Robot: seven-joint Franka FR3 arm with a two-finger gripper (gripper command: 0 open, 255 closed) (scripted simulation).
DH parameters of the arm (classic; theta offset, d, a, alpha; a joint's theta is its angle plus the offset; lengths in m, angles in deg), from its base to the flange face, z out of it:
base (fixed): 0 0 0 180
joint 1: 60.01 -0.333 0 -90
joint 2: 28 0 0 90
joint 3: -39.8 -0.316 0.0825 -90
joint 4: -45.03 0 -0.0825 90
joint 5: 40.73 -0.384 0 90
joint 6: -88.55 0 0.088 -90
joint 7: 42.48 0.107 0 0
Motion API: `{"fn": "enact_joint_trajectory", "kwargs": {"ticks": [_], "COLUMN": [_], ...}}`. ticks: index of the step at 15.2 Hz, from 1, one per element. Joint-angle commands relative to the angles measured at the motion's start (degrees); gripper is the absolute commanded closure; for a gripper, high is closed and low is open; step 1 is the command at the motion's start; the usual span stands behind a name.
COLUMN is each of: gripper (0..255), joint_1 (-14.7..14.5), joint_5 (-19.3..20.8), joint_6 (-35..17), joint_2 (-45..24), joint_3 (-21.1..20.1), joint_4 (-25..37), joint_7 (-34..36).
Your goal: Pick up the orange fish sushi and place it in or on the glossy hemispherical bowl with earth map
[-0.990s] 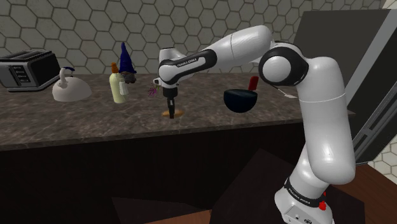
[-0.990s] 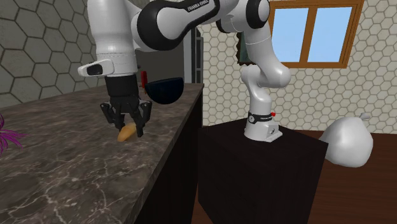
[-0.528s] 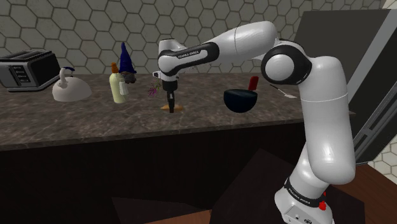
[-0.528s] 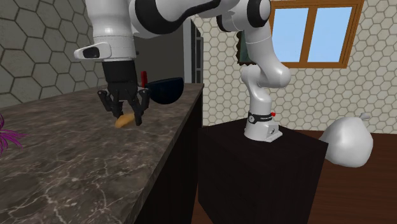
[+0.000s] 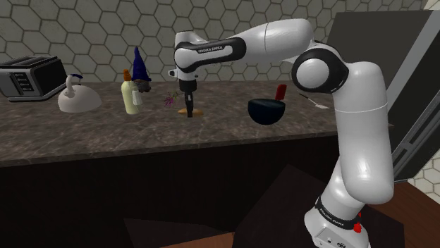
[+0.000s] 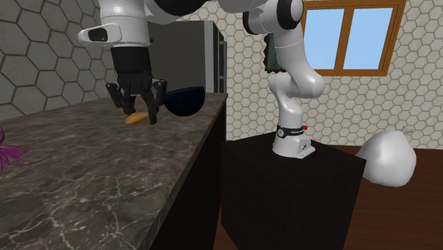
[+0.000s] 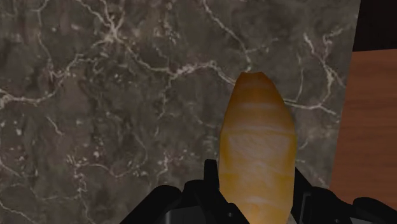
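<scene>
Dark stone desk [image 7: 95,95], polished, laced with white veins. The sushi [image 7: 257,153] looks smooth, orange with pale bands and a soft sheen. Matt black tool [image 6: 140,116]. Glossy dark bowl [image 5: 266,111], and the arm [image 5: 359,141] has a shiny white shell.

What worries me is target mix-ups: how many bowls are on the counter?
1: a dark bowl on the counter, at the shoulder view's right; the arm could hide more.

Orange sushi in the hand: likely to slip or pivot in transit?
Probably light: the sushi is small beside the hand. Less likely to pivot: the clasp seems near the middle, an end sticking out on each side. Smooth rounded surface looks somewhat slippery.
</scene>
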Motion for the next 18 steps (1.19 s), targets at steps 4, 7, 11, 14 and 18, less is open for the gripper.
{"fn": "enact_joint_trajectory", "kwargs": {"ticks": [4,7,11,14,18], "gripper": [255,255,255,255,255], "joint_1": [0.1,0.1,0.1,0.1,0.2], "joint_5": [0.0,0.0,0.0,0.0,0.0], "joint_6": [3.9,6.3,9.6,12.2,16.0], "joint_2": [0.1,0.0,-0.4,-0.9,-2.0], "joint_3": [0.0,0.0,0.0,0.0,0.0], "joint_4": [3.8,6.2,10.0,13.1,18.0], "joint_7": [0.1,0.1,0.2,0.2,0.3]}}
